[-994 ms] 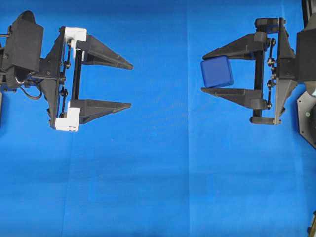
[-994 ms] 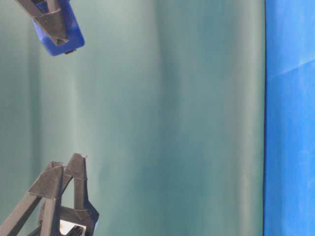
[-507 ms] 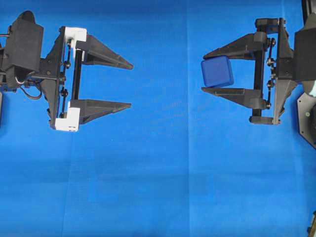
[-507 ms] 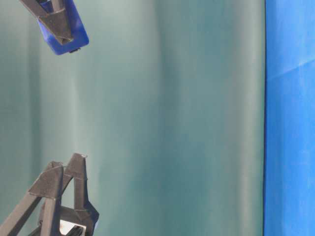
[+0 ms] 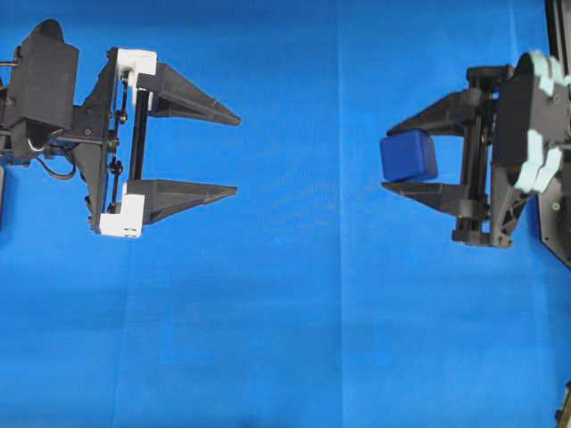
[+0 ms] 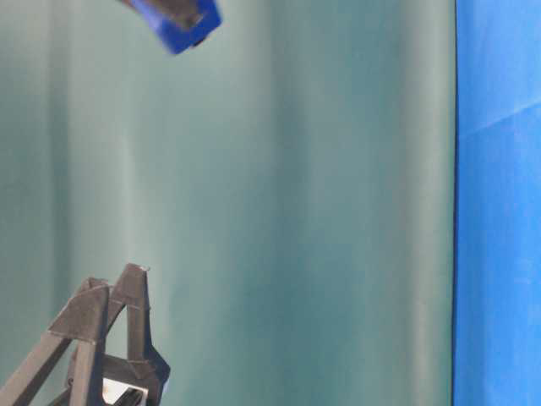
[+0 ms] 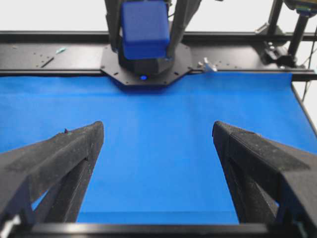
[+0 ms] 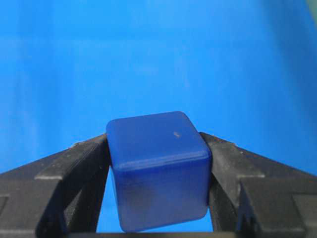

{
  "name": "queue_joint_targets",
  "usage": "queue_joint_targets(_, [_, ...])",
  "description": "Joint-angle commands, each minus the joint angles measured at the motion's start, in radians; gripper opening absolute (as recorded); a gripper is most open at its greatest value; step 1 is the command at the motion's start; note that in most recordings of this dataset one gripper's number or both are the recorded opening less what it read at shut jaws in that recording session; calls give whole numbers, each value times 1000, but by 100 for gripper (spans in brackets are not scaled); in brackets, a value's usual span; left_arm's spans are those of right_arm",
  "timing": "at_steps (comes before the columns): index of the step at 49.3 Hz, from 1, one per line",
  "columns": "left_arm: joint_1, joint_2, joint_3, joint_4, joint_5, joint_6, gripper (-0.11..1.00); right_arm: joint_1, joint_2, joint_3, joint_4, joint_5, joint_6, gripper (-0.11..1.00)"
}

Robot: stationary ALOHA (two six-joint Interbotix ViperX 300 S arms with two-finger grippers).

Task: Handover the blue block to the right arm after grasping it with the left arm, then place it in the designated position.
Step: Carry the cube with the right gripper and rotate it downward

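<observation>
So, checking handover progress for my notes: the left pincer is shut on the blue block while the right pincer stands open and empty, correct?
No, reversed. The overhead view shows the right pincer shut on the blue block, while the left pincer stands open and empty.

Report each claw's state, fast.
Left claw: open, empty.
Right claw: shut on the blue block.

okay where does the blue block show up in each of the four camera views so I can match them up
Overhead: the blue block sits right of centre, clamped in the right gripper.
Table-level: top edge, left of centre.
Left wrist: top centre, beyond the open left gripper.
Right wrist: bottom centre, filling the space between the fingers.
Shared landmark: the black fingers pressing on its sides.
</observation>
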Motion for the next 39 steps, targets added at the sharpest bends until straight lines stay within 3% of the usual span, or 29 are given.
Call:
queue_joint_targets(1, [2,-11,-17,2,-9,2,93,26,-2,-11,9,51,2,47])
queue_joint_targets(39, [2,-11,-18,2,-9,2,93,37,-2,-12,15,86,-2,47])
